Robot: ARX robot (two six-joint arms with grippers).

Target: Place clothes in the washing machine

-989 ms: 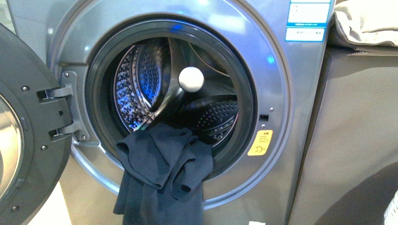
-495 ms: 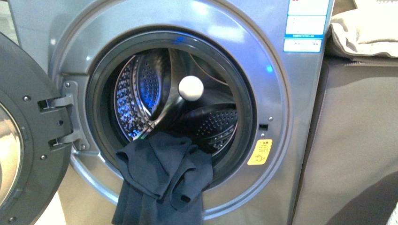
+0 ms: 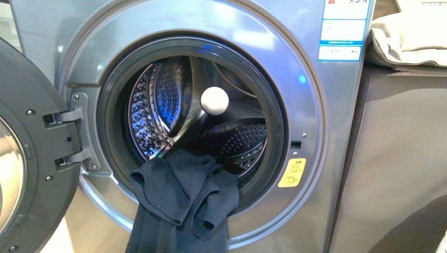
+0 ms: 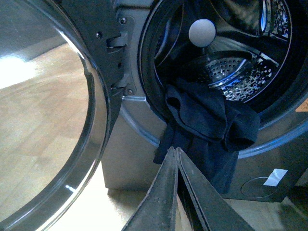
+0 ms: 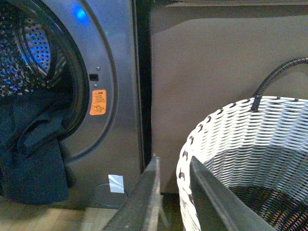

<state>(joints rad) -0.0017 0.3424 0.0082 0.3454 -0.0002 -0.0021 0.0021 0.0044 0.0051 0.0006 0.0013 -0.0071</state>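
Observation:
The silver-grey washing machine (image 3: pixel 327 158) fills the front view, its dark round door (image 3: pixel 31 158) swung open at the left. A dark navy garment (image 3: pixel 182 195) lies half in the steel drum (image 3: pixel 158 105) and hangs over the gasket lip down the front. It also shows in the left wrist view (image 4: pixel 207 125) and the right wrist view (image 5: pixel 33 154). My left gripper (image 4: pixel 175 150) is shut and empty, its tips just below the hanging cloth. My right gripper (image 5: pixel 173 161) is open at the rim of the white woven basket (image 5: pixel 250 144), right of the machine.
A grey-brown flat-fronted unit (image 3: pixel 400 158) stands right of the washer with a folded beige cloth (image 3: pixel 411 31) on top. A white ball (image 3: pixel 214 100) shows inside the drum. A yellow warning sticker (image 3: pixel 291 172) sits beside the porthole. Wooden floor (image 4: pixel 38 120) lies beyond the door.
The view has shifted slightly, so the washer sits a little lower in frame. The garment hangs the same way over the lip.

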